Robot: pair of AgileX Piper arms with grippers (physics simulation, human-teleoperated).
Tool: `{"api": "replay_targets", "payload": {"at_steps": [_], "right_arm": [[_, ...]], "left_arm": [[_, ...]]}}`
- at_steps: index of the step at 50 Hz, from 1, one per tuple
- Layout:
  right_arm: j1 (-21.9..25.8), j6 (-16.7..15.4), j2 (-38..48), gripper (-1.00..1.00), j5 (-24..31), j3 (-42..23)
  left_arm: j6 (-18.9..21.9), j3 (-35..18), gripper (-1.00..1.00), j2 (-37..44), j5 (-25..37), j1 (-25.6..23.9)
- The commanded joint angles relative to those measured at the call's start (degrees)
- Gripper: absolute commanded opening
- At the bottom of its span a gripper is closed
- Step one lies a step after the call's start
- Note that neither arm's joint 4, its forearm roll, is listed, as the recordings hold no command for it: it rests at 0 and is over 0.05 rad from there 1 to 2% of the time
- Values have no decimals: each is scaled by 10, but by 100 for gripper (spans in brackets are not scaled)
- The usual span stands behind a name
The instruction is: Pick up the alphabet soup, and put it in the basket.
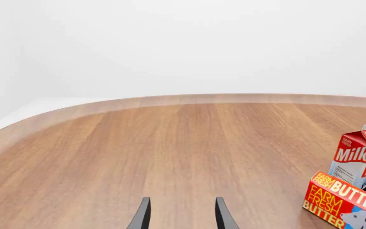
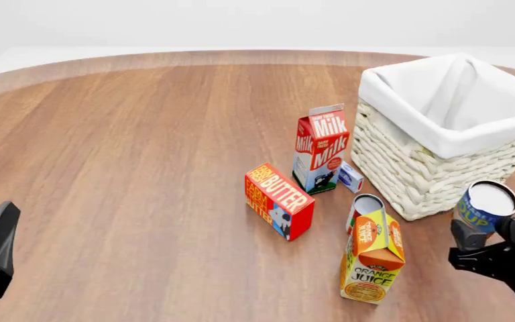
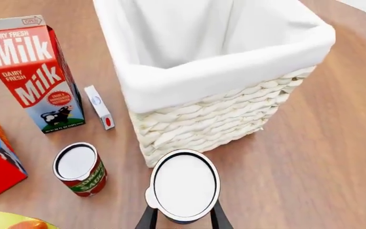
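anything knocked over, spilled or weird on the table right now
Nothing is spilled or damaged. The milk carton, orange juice carton and tomato sauce can stand upright; the butter box sits square. Only the alphabet soup is off the table, held in the right gripper beside the basket.

Right gripper (image 2: 483, 236) apparently holds soup can (image 2: 484, 207) beside basket (image 2: 418, 171).

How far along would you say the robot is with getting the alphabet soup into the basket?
The pickup looks done: the right gripper is shut on the alphabet soup, which appears lifted off the table beside the basket. In hand is the carry. Left to do: bring the can over the rim and release it; the lining shows nothing inside. The left gripper is open and idle.
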Motion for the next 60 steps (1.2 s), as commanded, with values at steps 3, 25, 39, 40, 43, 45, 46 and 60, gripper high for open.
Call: {"api": "replay_targets", "payload": {"at_steps": [3,25,39,40,43,45,46,60], "right_arm": [[2,7,-43,-100,32,0],[11,0,-172,-100,149,-35],[10,-6,-243,-100,231,-68],[10,-7,-250,-100,239,-71],[11,-8,-255,-100,246,-76],[11,-8,-255,-100,246,-76],[11,-8,-255,-100,246,-76],[4,-25,-338,-100,351,-124]], "left_arm": [[0,0,100,0,0,0],[0,0,100,0,0,0],[0,0,100,0,0,0],[0,0,100,0,0,0],[0,0,100,0,0,0],[0,0,100,0,0,0],[0,0,100,0,0,0],[0,0,100,0,0,0]]}}
